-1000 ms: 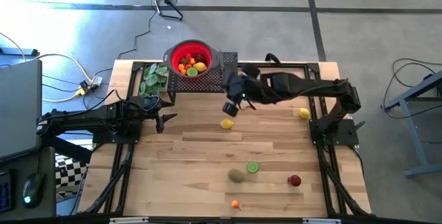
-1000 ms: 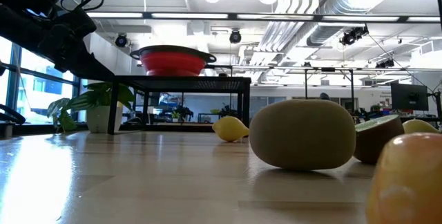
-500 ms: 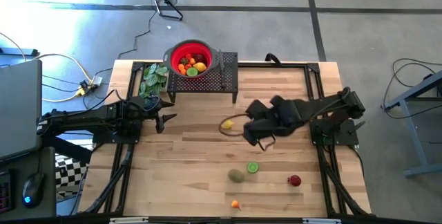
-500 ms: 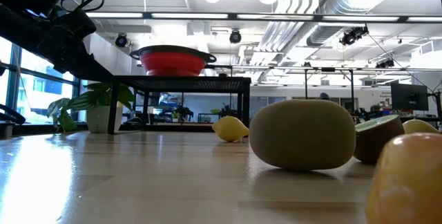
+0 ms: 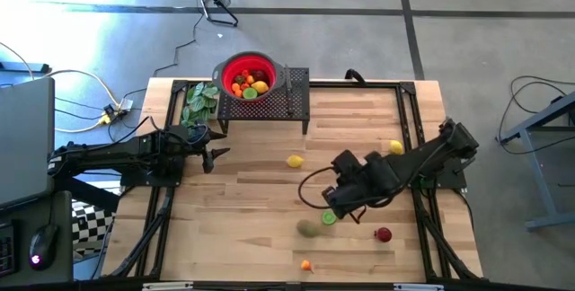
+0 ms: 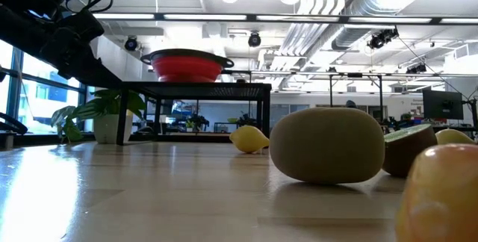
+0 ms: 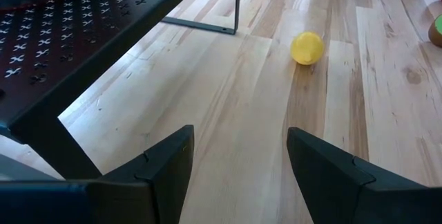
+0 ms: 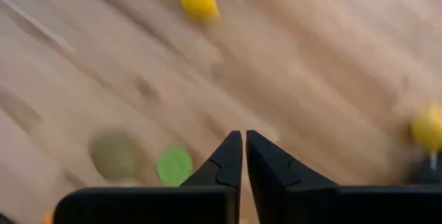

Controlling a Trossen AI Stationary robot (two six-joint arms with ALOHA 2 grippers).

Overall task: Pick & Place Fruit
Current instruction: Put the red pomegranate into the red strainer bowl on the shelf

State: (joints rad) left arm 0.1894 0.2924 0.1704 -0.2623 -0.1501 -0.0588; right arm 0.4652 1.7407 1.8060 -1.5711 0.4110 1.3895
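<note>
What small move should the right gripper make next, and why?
Probably open its fingers first. The right gripper hangs above the wood with its fingers shut and empty, near the green kiwi half and the kiwi. Shut fingers cannot take either fruit, so it would need to open before descending.

Swung away from the red bowl (image 5: pixel 247 77) and its black stand, right gripper (image 5: pixel 334 212) now well above the table just beside the green kiwi half (image 5: pixel 329 218), well past the lemon (image 5: pixel 294 161) near the stand. Fingers (image 8: pixel 228 160) brought together, empty, tips almost touching. Gone from the top edge of the low view, where a second ago the dark arm showed.
</note>
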